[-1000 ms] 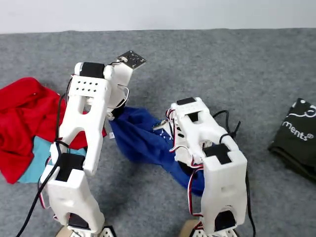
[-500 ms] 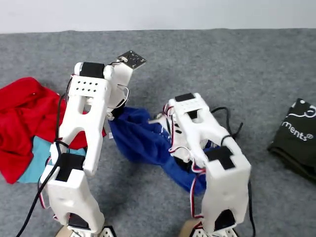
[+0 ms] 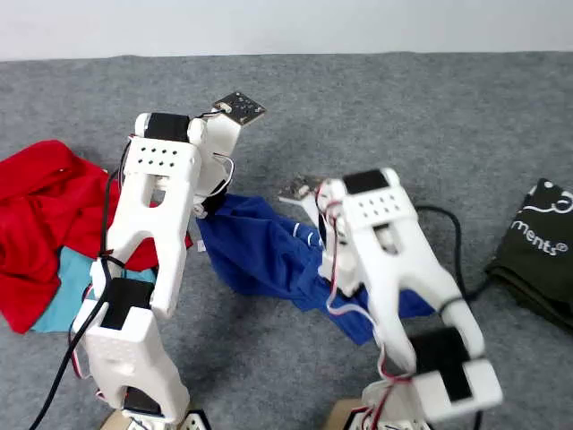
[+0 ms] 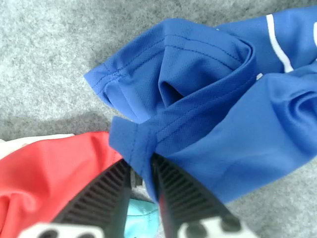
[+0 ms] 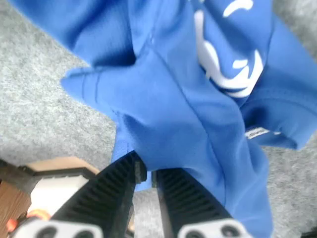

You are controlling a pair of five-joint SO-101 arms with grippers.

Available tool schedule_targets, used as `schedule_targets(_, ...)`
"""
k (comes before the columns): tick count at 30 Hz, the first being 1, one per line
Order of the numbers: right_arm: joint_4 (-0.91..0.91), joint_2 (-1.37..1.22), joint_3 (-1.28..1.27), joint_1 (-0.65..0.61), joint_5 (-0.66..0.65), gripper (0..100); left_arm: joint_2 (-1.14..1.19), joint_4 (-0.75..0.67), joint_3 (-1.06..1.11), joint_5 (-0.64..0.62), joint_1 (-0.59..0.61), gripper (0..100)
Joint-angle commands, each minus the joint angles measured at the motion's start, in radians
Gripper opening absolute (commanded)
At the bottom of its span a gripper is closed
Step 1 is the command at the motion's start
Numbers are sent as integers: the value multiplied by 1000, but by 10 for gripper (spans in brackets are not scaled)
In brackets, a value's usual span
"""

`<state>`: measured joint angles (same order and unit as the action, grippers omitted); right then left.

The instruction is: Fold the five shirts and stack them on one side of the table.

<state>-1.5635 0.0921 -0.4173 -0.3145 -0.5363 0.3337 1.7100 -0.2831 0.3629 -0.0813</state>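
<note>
A blue shirt (image 3: pixel 269 255) with white print lies crumpled on the grey table between my two arms. My left gripper (image 4: pixel 141 171) is shut on a hemmed corner of the blue shirt (image 4: pixel 198 104), close to the red shirt (image 4: pixel 54 173). My right gripper (image 5: pixel 146 171) is shut on another edge of the blue shirt (image 5: pixel 198 99) and holds it lifted above the table. A red shirt (image 3: pixel 45 215) lies bunched at the left with a teal shirt (image 3: pixel 67 287) under it. A folded black shirt (image 3: pixel 537 246) sits at the right edge.
The grey carpet-like table top (image 3: pixel 403 116) stretches open at the back and on the right. A wooden arm base (image 5: pixel 54 171) shows under the right gripper. Both white arms stand near the front edge.
The right arm has risen and swung to the right, pulling its part of the blue shirt up and out. The left arm has kept still with its corner of the shirt.
</note>
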Motion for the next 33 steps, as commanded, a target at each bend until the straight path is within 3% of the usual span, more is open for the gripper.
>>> schedule_targets(1, 93, 165, -126, 13, 12, 9, -14, -8, -39, -3, 15, 3)
schedule_targets(13, 309, 99, -195, 65, -57, 18, -14, -12, -39, -6, 8, 3)
schedule_targets(20, 153, 88, -199, 54, -60, 315, -14, -9, -39, -6, 8, 3)
schedule_targets(27, 124, 87, -235, -5, -63, 325, -14, -11, -39, -8, 8, 3)
schedule_targets(33, 205, 76, -261, -15, -66, 325, -14, -9, -39, -8, 8, 3)
